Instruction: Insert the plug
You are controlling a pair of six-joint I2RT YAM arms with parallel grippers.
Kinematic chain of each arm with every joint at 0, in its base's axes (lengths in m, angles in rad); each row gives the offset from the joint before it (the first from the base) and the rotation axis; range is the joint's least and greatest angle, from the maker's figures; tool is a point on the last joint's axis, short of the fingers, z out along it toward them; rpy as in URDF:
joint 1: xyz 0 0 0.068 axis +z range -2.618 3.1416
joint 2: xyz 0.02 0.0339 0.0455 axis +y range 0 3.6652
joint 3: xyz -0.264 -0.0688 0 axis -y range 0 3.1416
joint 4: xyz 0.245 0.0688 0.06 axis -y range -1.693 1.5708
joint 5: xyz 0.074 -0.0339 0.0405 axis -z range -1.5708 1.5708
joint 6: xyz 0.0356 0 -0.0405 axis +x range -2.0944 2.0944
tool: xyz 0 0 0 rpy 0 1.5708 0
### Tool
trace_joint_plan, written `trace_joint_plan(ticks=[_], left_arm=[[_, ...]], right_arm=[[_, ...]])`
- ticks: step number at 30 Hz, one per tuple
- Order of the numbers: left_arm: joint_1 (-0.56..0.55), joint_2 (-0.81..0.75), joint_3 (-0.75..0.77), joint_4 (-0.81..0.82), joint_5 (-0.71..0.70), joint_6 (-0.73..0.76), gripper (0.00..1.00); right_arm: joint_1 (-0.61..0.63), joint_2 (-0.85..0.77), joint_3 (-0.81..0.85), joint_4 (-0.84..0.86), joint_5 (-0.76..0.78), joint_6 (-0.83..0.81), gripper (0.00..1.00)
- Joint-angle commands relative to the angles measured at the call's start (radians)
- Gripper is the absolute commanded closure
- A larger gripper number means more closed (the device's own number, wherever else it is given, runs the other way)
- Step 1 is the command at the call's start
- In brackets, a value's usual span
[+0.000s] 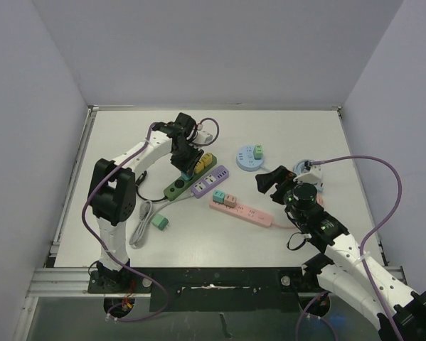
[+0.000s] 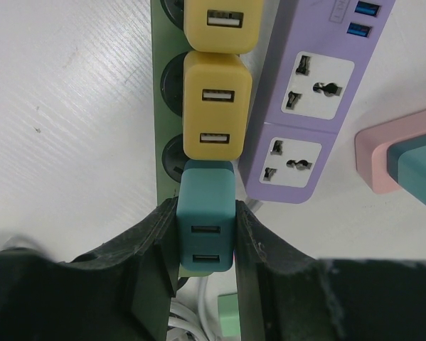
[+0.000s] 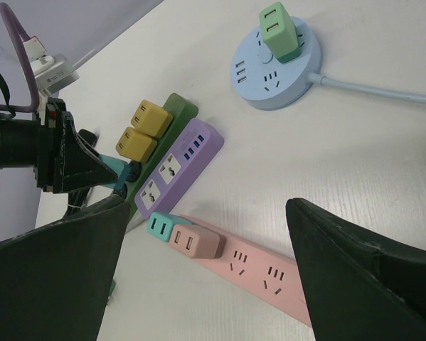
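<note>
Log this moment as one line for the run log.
left claw: shut on teal plug | position: at green strip, beside yellow adapters | right claw: open

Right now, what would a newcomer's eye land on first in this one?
The left gripper clamped on a teal charger, held at the green power strip right beside two yellow chargers. Next, the coloured strips mid-table: purple strip, pink strip, and a round blue hub. The right gripper hangs open beside them.
</note>
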Motion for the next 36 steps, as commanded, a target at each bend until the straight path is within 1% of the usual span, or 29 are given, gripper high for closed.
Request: trace_joint_plan(ticks=[1,5,10,19,26,30,36], left_arm=[[-0.002,-0.018,0.020,0.036,0.036,0.031,1.00],[-0.002,-0.026,0.003,0.065,0.055,0.031,1.00],[-0.002,-0.049,-0.013,0.084,0.046,0.037,1.00],[-0.005,-0.016,-0.029,0.053,-0.022,0.041,1.00],[-0.011,-0.008,-0.067,0.095,-0.054,0.039,1.00],[-0.020,0.009,-0.089,0.093,-0.090,0.040,1.00],[-0.025,0.025,-0.162,0.120,-0.152,0.057,1.00]], right_arm=[[-0.006,-0.011,-0.003,0.022,0.026,0.001,0.03],[-0.005,-0.009,-0.006,0.023,0.027,0.004,0.03],[-0.006,-0.009,-0.008,0.023,0.028,0.004,0.03],[-0.006,-0.006,-0.013,0.027,0.028,0.007,0.03],[-0.006,-0.003,-0.013,0.027,0.028,0.009,0.03],[-0.006,-0.003,-0.014,0.029,0.027,0.009,0.03],[-0.006,-0.003,-0.014,0.027,0.028,0.009,0.03]])
